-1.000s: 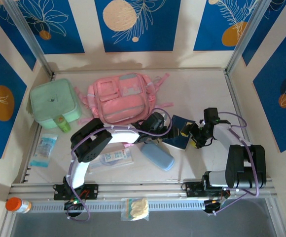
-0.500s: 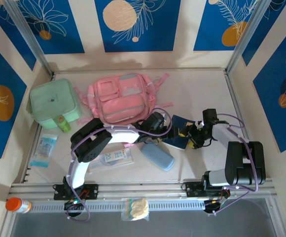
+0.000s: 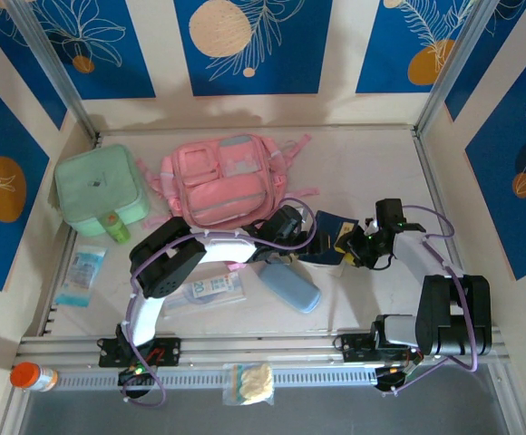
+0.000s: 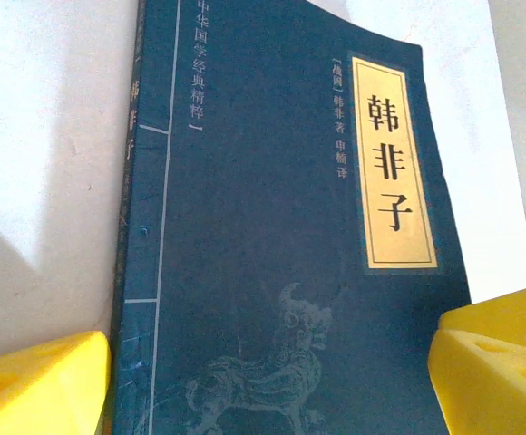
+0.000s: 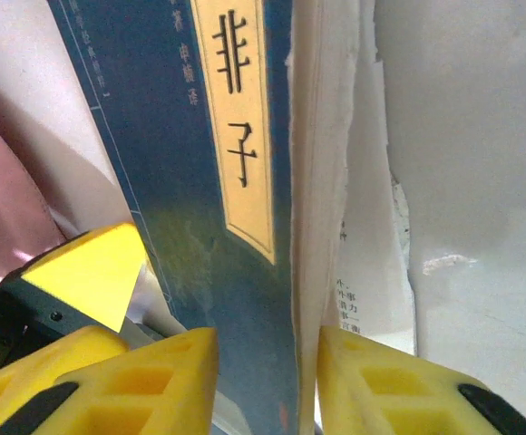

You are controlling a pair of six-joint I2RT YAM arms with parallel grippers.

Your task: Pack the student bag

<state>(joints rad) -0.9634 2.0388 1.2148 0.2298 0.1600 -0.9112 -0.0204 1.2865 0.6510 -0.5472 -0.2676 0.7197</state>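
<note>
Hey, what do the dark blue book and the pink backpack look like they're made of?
The dark blue book: paper, with a matte printed soft cover; ragged white page edges show along its side in the right wrist view. The pink backpack: soft woven fabric, probably synthetic; it slumps and has stitched pocket panels.

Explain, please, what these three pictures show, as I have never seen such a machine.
The left arm and right arm are robot arms bolted at the table's near edge. One picture looks down from above; the other two come from cameras on each wrist, showing its yellow jaws. On the table lie a pink backpack, a mint-green case, a blue pouch and a dark blue book. The left jaws stand open over the book; the right jaws straddle its page edge, though a firm grip is unclear.
</note>
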